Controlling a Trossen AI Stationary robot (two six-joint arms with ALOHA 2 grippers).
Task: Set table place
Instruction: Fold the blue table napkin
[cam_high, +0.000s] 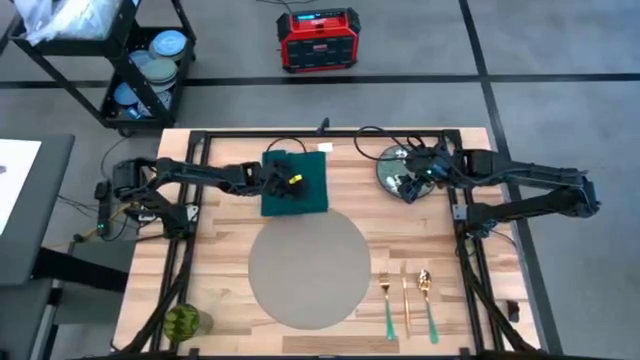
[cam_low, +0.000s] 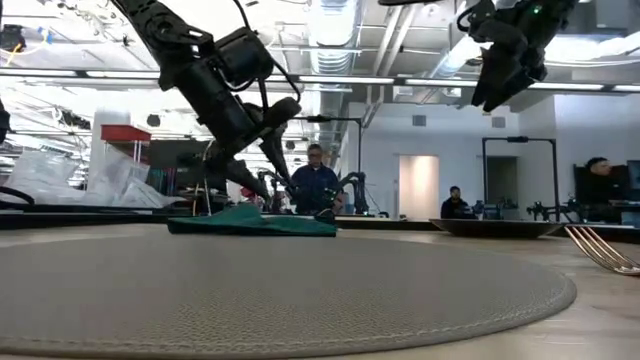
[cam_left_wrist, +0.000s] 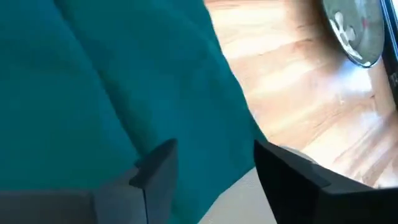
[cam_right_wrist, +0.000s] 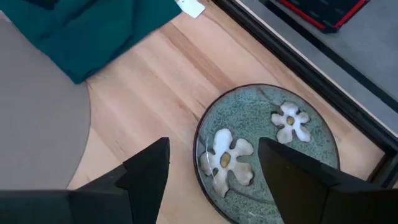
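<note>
Round placemat (cam_high: 308, 270) flat on table (cam_high: 225, 270), no long axis, left claw (cam_high: 290, 183) over napkin (cam_high: 310, 185)

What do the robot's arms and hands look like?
Both arms are dark, almost black, built from jointed tube-like segments with thin black cables looping off them. The left hand carries a small yellow mark. The right hand looks just as dark. Each has two flat, blocky black fingers.

The high view looks straight down on the whole table (cam_high: 330, 225). The low view looks level across the placemat (cam_low: 270, 290) from close by. Both wrist views look down closely; all four share the napkin (cam_high: 297, 183).
</note>
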